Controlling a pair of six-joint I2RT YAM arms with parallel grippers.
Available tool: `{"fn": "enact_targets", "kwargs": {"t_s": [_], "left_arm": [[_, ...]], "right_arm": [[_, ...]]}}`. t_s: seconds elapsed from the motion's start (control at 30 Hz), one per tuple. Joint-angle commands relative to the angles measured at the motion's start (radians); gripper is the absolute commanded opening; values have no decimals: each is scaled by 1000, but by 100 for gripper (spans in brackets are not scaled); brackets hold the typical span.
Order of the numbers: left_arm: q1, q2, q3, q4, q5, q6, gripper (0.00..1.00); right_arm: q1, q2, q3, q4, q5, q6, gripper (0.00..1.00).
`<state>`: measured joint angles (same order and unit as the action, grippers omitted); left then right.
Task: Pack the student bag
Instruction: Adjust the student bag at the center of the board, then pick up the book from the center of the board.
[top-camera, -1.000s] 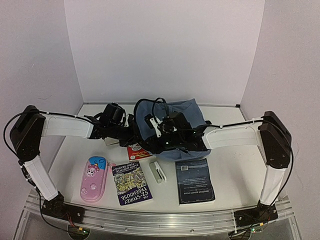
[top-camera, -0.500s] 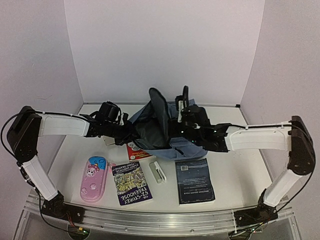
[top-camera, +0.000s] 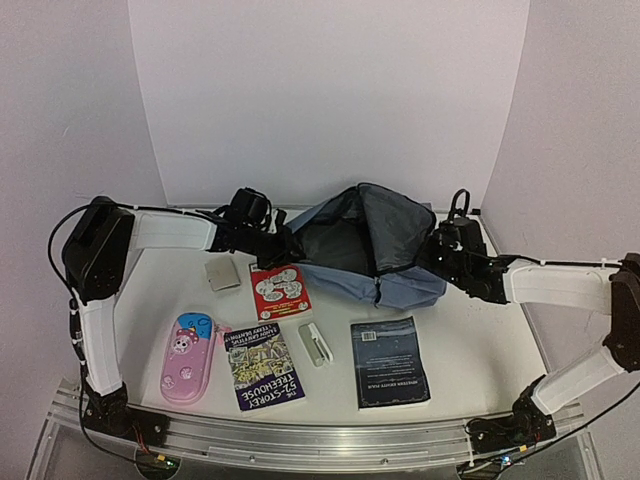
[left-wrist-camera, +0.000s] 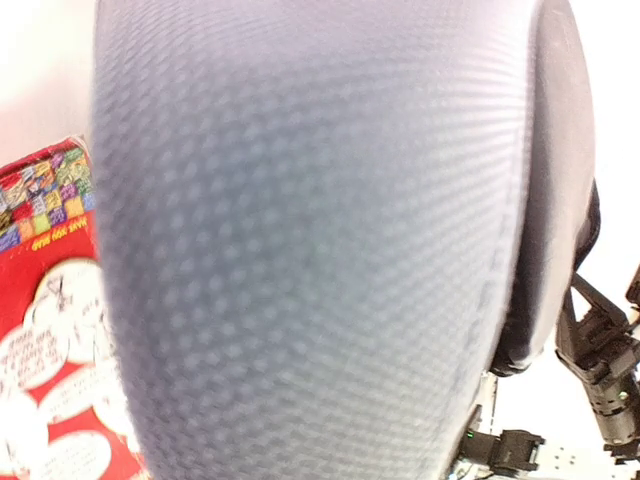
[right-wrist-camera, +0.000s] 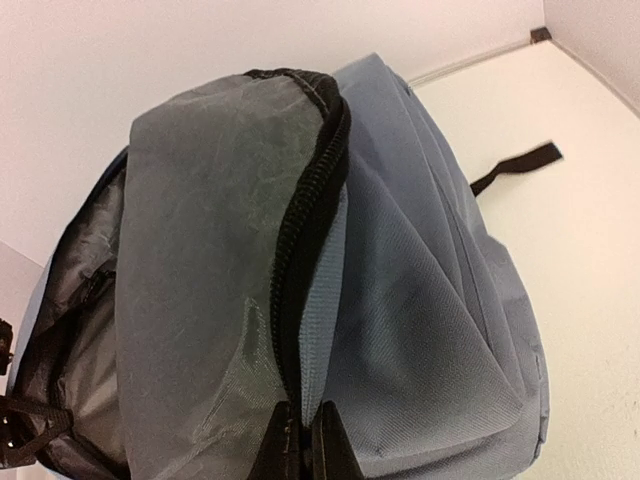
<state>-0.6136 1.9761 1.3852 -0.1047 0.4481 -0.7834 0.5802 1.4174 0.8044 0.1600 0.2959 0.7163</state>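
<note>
- Both my arms reach out low; my left pincer is clamped on the bag rim.
- My right pincer nips its zipper; between them gapes dark lining.

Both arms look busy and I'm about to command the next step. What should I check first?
1. Mouth of slate-blue fabric student bag spread open, dark lining showing: ok.
2. Hold of right gripper on black zipper edge: ok.
3. Hold of left gripper on opposite rim: ok.
4. A gripper free for picking: not ok.
5. Dark blue book and pink oval pencil case packed: not ok, both on white table.
</note>
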Motion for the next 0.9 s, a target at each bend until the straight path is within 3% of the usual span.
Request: {"fn": "enact_targets", "kwargs": {"t_s": [0.0,0.17,0.3,0.37,0.43,0.5,0.7,0.87], "left_arm": [[18,87,94,-45,-80,68,1],[18,159,166,-102,-103,103,19],[18,81,126,-76,-126,166,54],[18,4,55,-35,-153,212,74],[18,-76,1,-35,-211,242,85],[18,-133,-36,-70,-262,262,89],[18,-276,-144,-124,-331,240,91],[18,-372,-238,-118,-324,180,91]], "right_arm": [[-67,12,-24,10,-35,62,0],[-104,54,-11,36,-102,57,0],[-110,48,-5,37,-122,61,1],[-109,27,-12,33,-117,63,14],[-110,-14,-30,21,-85,66,41],[-111,-52,-51,8,-46,67,55],[-112,-133,-58,-36,-47,33,77],[-112,-193,-47,-71,-154,-46,91]]}}
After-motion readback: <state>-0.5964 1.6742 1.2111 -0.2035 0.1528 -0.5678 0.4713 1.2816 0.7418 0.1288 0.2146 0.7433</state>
